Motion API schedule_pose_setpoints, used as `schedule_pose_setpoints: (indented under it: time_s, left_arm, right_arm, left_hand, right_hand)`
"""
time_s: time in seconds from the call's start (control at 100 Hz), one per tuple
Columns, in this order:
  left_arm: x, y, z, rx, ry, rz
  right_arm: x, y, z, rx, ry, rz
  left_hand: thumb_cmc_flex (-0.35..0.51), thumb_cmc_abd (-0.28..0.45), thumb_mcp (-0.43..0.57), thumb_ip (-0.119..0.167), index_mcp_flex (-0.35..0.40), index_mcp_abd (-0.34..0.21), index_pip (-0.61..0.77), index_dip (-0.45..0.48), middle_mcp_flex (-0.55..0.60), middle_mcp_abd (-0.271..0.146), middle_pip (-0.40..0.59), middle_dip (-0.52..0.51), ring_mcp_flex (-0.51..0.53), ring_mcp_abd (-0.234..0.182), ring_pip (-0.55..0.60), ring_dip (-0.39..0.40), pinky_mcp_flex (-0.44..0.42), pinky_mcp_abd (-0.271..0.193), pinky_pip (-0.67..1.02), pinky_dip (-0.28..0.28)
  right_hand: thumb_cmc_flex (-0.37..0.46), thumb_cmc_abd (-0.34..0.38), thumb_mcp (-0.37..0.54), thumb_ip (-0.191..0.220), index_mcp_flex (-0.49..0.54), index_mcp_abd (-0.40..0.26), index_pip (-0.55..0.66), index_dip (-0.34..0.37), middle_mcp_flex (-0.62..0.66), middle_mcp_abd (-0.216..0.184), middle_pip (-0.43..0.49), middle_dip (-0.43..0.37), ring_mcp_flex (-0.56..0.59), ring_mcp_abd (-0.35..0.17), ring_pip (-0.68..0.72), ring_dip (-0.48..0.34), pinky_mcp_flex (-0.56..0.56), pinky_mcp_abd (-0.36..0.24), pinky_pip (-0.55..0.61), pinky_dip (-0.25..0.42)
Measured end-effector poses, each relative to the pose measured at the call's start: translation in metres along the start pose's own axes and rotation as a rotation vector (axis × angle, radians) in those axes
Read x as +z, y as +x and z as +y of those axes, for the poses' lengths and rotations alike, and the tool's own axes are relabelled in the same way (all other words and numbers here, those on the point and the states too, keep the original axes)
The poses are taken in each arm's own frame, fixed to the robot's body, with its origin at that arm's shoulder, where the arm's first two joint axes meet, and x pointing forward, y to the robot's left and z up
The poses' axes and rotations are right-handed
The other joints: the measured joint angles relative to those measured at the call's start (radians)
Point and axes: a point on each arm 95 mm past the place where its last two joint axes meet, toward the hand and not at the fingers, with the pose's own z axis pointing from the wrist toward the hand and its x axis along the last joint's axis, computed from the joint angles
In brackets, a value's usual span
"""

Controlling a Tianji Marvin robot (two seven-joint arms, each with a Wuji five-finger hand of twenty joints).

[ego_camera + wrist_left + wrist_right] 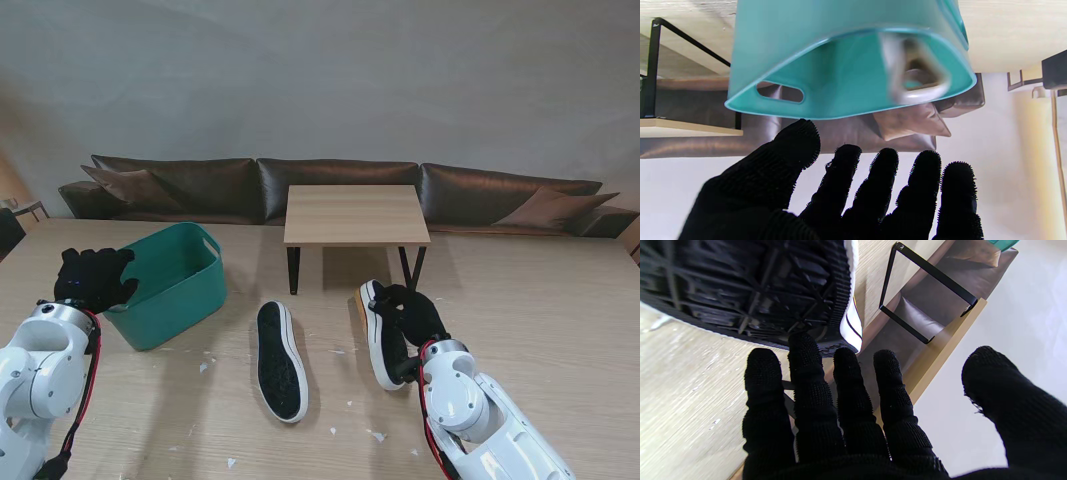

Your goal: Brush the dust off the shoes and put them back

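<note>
Left hand point(93, 279), black glove, fingers spread, holds nothing; it hovers at the near rim of the teal basket point(170, 283) on the desk point(560, 300). Blurred pale object inside basket, can't ID. Mid-desk: one shoe point(279, 360) lies sole-up, apart from both hands. Right of it, 2nd shoe point(381, 330) tipped on its side w/ right hand point(420, 312) against it; wrist view shows fingertips point(803, 343) touching the black sole, thumb apart, so grip can't be told. Small wooden table point(356, 214) stands farther back.
</note>
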Motion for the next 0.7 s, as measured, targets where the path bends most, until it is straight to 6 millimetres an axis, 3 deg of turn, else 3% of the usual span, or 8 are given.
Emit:
schedule_pose_setpoints:
  time_s: [0.26, 0.48, 0.7]
  left_arm:
    - [-0.003, 0.014, -0.016, 0.012, 0.010, 0.090]
    - [-0.006, 0.041, -0.027, 0.027, -0.082, 0.211]
    - [-0.007, 0.071, -0.027, 0.033, -0.129, 0.357]
  right_arm:
    - [0.001, 0.000, -0.001, 0.000, 0.001, 0.000]
    - [0.001, 0.000, -0.001, -0.002, -0.001, 0.001]
    - [0.002, -0.001, -0.001, -0.002, -0.003, 0.001]
  left_hand:
    - [0.000, 0.000, -0.013, 0.000, 0.013, -0.012, 0.000, 0.000, 0.002, -0.011, 0.011, 0.000, 0.002, 0.000, 0.000, 0.000, 0.000, 0.000, -0.012, 0.011]
    - [0.000, 0.000, -0.036, 0.000, 0.020, -0.041, 0.004, 0.002, 0.026, -0.038, 0.022, 0.003, 0.010, -0.006, 0.000, 0.000, 0.001, -0.001, -0.012, 0.048]
    - [0.000, 0.000, -0.038, 0.000, 0.024, -0.070, 0.009, 0.005, 0.026, -0.063, 0.025, 0.007, 0.010, -0.056, 0.004, 0.010, 0.001, -0.033, -0.012, 0.052]
  right_hand:
    - [0.000, 0.000, 0.000, 0.000, 0.000, 0.000, 0.000, 0.000, 0.000, 0.000, 0.000, 0.000, -0.001, 0.000, 0.008, 0.005, 0.000, 0.000, 0.000, 0.000]
    - [0.000, 0.000, 0.000, 0.000, 0.000, 0.000, 0.000, 0.000, 0.000, 0.000, 0.000, 0.000, -0.001, -0.001, 0.018, 0.005, 0.000, 0.000, 0.000, 0.000]
    - [0.000, 0.000, 0.000, 0.000, 0.000, 0.000, 0.000, 0.000, 0.000, 0.000, 0.000, 0.000, -0.001, -0.001, 0.021, 0.006, 0.000, 0.000, 0.000, 0.000]
